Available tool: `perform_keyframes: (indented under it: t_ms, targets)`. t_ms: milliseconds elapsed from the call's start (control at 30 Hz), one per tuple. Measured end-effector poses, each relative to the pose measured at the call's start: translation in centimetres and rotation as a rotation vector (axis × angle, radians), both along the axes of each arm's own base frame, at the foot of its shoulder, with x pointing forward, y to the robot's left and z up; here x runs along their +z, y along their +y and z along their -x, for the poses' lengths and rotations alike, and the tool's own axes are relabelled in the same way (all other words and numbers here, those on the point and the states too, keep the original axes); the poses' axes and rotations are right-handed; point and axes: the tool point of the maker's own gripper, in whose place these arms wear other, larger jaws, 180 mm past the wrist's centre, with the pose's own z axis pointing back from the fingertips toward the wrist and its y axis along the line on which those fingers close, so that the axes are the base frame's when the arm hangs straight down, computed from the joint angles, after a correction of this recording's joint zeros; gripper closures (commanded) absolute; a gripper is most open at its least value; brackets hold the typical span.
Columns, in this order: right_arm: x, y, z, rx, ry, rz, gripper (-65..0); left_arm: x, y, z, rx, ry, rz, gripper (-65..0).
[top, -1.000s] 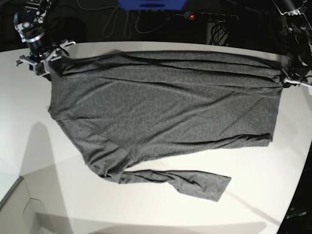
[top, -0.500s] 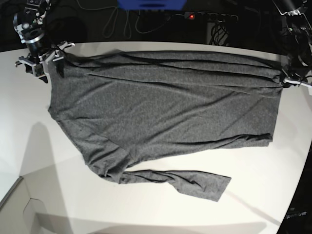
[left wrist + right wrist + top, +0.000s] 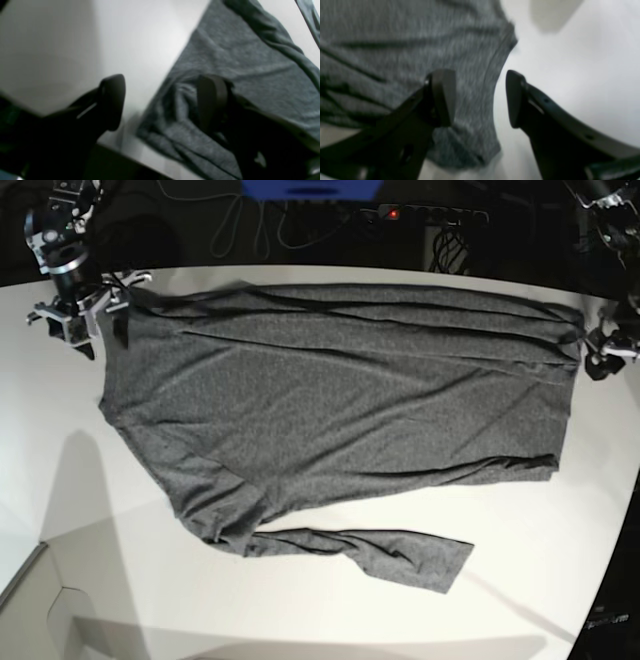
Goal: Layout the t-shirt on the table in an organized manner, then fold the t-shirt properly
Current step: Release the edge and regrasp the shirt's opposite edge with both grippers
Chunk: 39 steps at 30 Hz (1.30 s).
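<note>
While you are looking through the base view, you are seeing the t-shirt (image 3: 330,400) lying spread across the white table (image 3: 320,620), its body running from left to right and one long sleeve trailing toward the near edge. On that view's left, the right pincer (image 3: 88,308) is hanging at the shirt's far left corner; on its right, the left pincer (image 3: 600,355) is sitting just off the shirt's far right corner. You are not getting a clear reading of either jaw gap from here.

Turning to the left wrist view, you are seeing what the base view is hiding: the left pincer (image 3: 162,102) is standing wide open, gripping nothing. One finger is hovering over bare table (image 3: 75,37), the other over the bunched hem of the t-shirt (image 3: 237,62).

Moving to the right wrist view, you are seeing the right pincer (image 3: 480,97) spread open too, holding nothing. The edge of the t-shirt (image 3: 407,37) is running between the fingers, with white table (image 3: 582,62) beside it.
</note>
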Motion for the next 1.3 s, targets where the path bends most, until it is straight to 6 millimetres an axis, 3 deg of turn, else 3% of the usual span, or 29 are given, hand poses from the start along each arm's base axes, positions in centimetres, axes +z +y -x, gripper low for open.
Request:
perform_keyframes:
  t_ms: [133,333,467,567,633,800,967,1300]
  targets:
    - [1.7,0.6,-2.4,-0.010,-0.077,-0.018,-32.7,1.6,0.2,-1.2,0.018,-0.062,-0.010,-43.6]
    - [3.8,1.7,-6.4,-0.003,-0.155,-0.035,-35.9,5.1,0.0,-7.7,0.013,-0.217,0.011,-43.7]
    - [3.6,4.0,-8.5,0.038,-0.113,-0.046,-36.0,2.6,-2.5,-12.1,-0.077,-0.108,0.001,-43.7]
    - [4.2,4.6,-9.6,0.050,-0.124,-0.046,-36.0,2.7,-4.7,-16.0,-0.136,-0.135,-0.037,-43.7]
    - [3.9,5.2,-9.5,0.068,-0.114,-0.050,-36.0,1.9,-5.3,-17.4,-0.153,-0.130,-0.086,-43.7]
    - [3.3,5.5,-9.2,0.077,-0.089,-0.045,-36.0,-2.8,-8.0,-17.8,-0.188,-0.062,-0.052,-43.7]
    - [3.7,4.9,-9.4,0.082,-0.095,-0.026,-36.0,-3.1,-6.9,-18.0,-0.157,-0.076,-0.063,-43.7]
    - [3.7,4.7,-9.4,0.080,-0.096,-0.023,-35.9,-3.0,-7.0,-18.0,-0.156,-0.081,-0.063,-43.7]
